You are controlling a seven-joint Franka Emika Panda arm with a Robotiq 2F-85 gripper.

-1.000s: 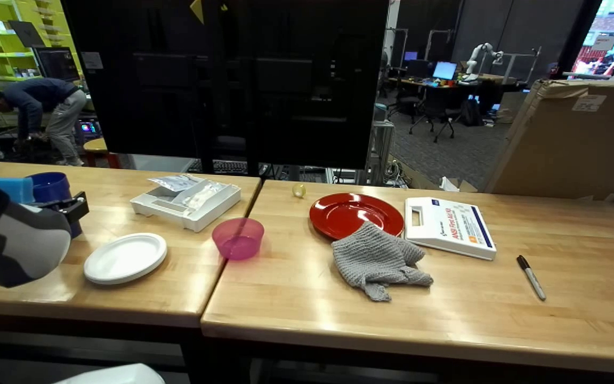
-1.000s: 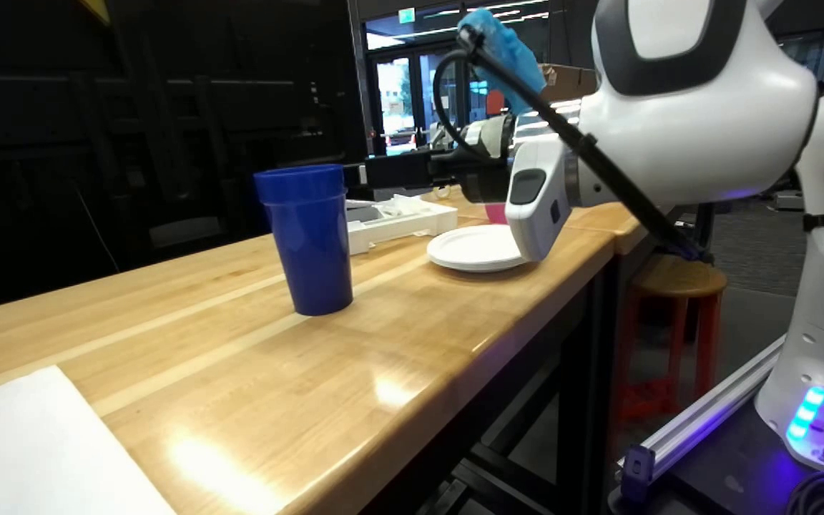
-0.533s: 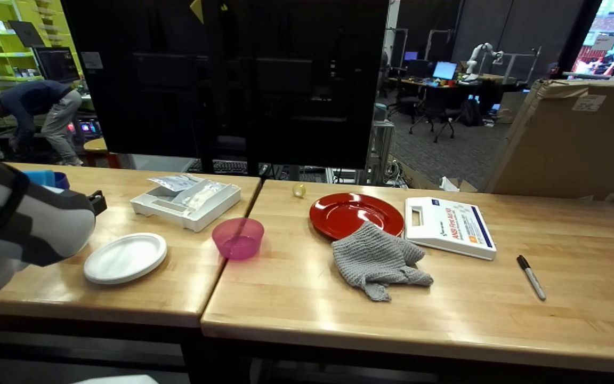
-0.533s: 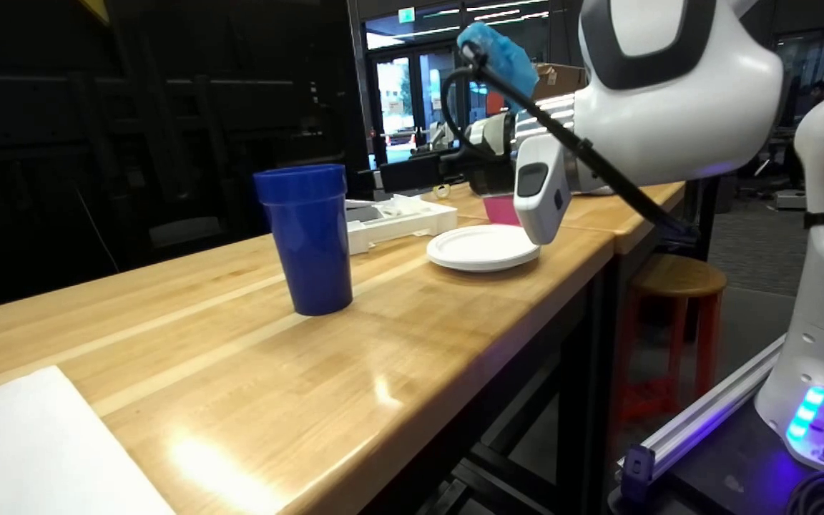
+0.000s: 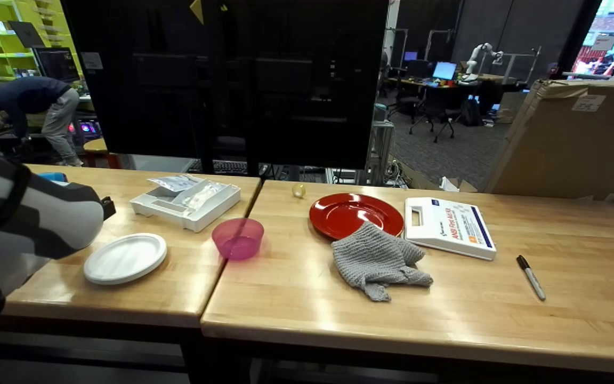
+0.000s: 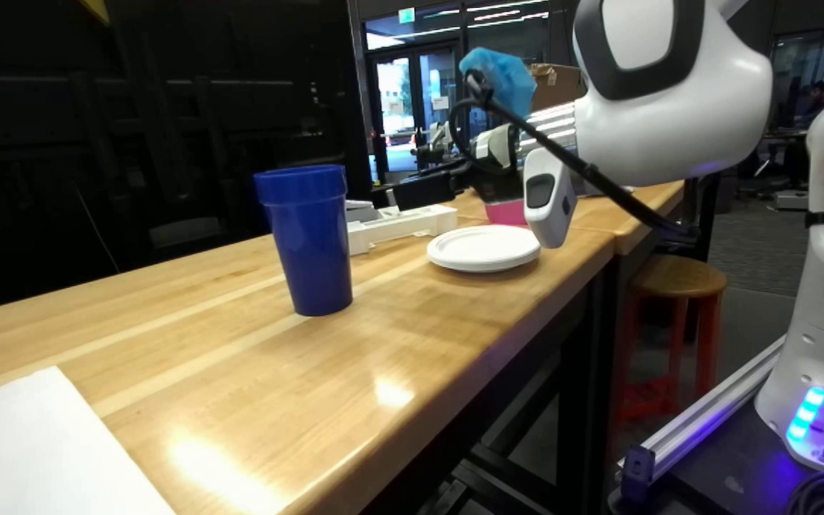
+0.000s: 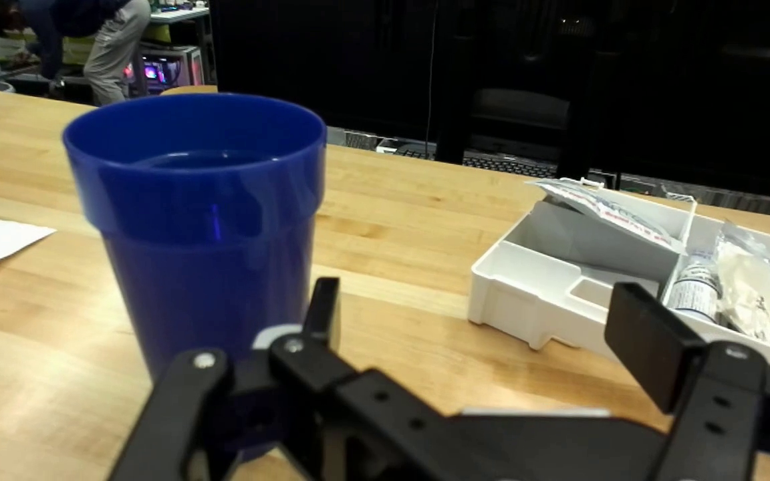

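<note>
Gripper spread wide above the wooden table, blue cup standing upright on the table just beside it, on the left in the wrist view; from where I stand, can't tell whether the two touch. White tray with packets in it sits farther back to the right there. Stack of white plates and pink bowl lie near each other in both exterior views.
</note>
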